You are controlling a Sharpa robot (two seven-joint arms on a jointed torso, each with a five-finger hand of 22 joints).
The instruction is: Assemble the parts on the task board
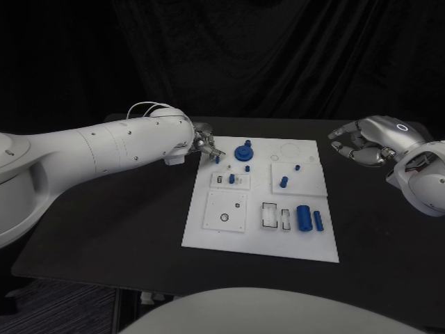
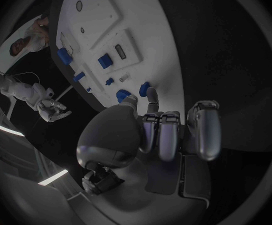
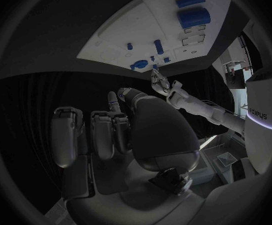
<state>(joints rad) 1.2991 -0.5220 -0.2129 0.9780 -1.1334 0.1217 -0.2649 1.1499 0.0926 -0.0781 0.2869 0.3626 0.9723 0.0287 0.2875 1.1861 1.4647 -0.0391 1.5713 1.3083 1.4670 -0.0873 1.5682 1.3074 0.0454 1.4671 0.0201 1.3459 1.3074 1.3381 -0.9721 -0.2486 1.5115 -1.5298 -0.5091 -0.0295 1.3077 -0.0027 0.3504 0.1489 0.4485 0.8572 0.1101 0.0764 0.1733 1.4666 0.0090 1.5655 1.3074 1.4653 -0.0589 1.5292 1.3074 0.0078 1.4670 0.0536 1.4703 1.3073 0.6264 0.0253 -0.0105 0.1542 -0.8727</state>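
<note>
Board: white board (image 1: pixel 208 233) lies mid-worktop (image 1: pixel 102 229), between the two arms.
Left robot hand: left robot hand (image 1: pixel 204 145) sits at the board's far left corner. In the left wrist view its thumb and a fingertip close on a small blue peg (image 2: pixel 145 88) just over the board surface; other fingers curled. Judged to be gripping that peg.
Right robot hand: right robot hand (image 1: pixel 363 145) hovers off the board's right edge, well apart from all parts, fingers curled in, nothing in it.
Parts standing: round knob (image 1: pixel 245 152) at the far end; short pegs (image 1: pixel 231 179) near the middle; a peg (image 1: pixel 284 182) on the right plate.
Parts lying: large cylinder (image 1: pixel 304 218) and slim bar (image 1: pixel 319 221) side by side at the near right.
Open seats: round hole (image 1: pixel 224 218) in the near left plate; rectangular slots (image 1: pixel 270 216) beside the cylinder.
Progress: judged partway; far-end pieces look seated, the near-end cylinder, bar and openings remain.
Step in hand: likely seating the peg at the far left corner.
</note>
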